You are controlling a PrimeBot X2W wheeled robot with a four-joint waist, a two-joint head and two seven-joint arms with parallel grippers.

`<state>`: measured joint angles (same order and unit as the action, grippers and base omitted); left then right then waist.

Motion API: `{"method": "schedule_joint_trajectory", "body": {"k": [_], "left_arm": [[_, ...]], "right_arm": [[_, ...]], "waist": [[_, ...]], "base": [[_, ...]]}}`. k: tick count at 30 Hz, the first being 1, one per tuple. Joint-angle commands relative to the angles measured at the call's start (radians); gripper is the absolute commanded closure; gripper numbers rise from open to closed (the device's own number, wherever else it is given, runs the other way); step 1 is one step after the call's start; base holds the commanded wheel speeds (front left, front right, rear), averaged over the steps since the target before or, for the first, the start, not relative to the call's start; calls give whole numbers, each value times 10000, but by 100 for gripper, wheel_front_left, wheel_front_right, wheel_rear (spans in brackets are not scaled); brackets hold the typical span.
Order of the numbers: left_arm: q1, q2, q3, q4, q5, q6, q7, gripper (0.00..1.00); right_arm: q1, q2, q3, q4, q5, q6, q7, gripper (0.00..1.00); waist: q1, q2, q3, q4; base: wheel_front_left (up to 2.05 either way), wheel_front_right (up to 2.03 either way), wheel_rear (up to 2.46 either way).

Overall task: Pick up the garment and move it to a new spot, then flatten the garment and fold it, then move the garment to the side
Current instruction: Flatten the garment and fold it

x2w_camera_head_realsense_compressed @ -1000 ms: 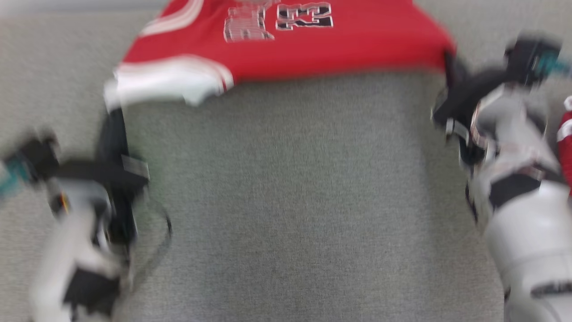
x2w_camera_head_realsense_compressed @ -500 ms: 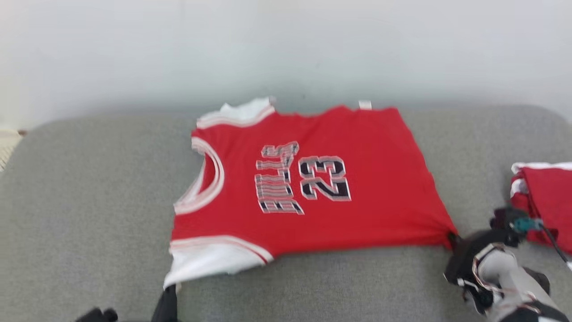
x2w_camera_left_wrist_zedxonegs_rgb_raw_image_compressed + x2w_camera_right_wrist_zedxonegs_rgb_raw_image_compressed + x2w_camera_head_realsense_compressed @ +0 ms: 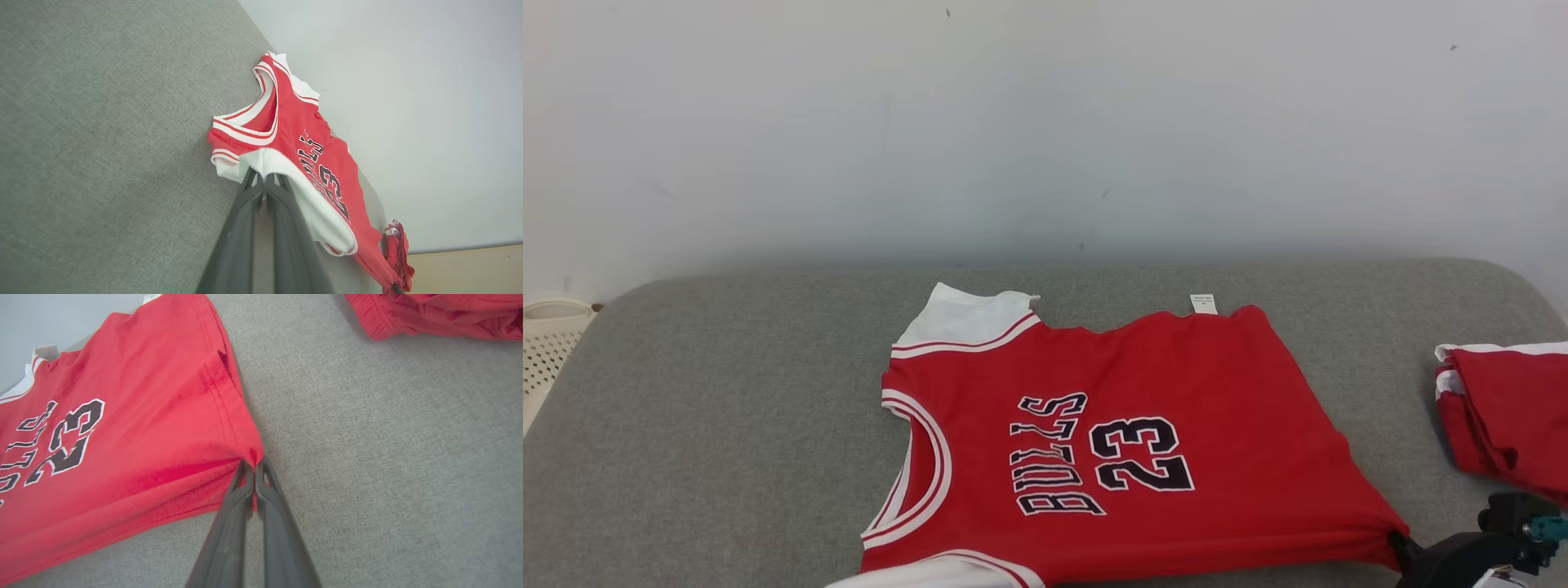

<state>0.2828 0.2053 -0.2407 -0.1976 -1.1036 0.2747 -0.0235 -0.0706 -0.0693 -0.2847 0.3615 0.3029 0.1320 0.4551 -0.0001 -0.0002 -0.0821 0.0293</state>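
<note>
Red jersey (image 3: 1111,425) is lying spread on the grey cushion (image 3: 727,408) as my head camera is tilting up. Left wrist: left gripper (image 3: 264,177) is pinching its white edge. Right wrist: right gripper (image 3: 254,465) is pinching the hem corner, so I'm flattening.

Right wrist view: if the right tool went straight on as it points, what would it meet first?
The red jersey: the right tool is shut on its bottom corner, so its cloth likely lies straight ahead.
</note>
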Motion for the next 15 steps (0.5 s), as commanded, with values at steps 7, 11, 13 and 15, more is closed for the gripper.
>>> {"method": "schedule_joint_trajectory", "body": {"k": [7, 11, 13, 15], "left_arm": [[-1692, 209, -288, 659, 596, -21, 235, 100], [-2968, 184, -634, 1702, 992, -149, 445, 100], [-3598, 170, -780, 2248, 1105, -242, 546, 100], [-4128, 103, -912, 2745, 1229, -376, 590, 100]], "right_arm": [[404, 204, 67, -2315, 155, -24, 1599, 100], [-100, 198, 430, -2187, 19, -24, 2146, 100], [-435, 203, 594, -1913, -4, -24, 2312, 100], [-825, 200, 702, -1599, -156, -24, 2382, 100]], "waist": [[1, 2, 247, -48], [1, 2, 398, -84], [1, 2, 492, -122], [1, 2, 591, -141]], "base": [[0, 0, 0], [0, 0, 0], [0, 0, 0], [0, 0, 0]]}}
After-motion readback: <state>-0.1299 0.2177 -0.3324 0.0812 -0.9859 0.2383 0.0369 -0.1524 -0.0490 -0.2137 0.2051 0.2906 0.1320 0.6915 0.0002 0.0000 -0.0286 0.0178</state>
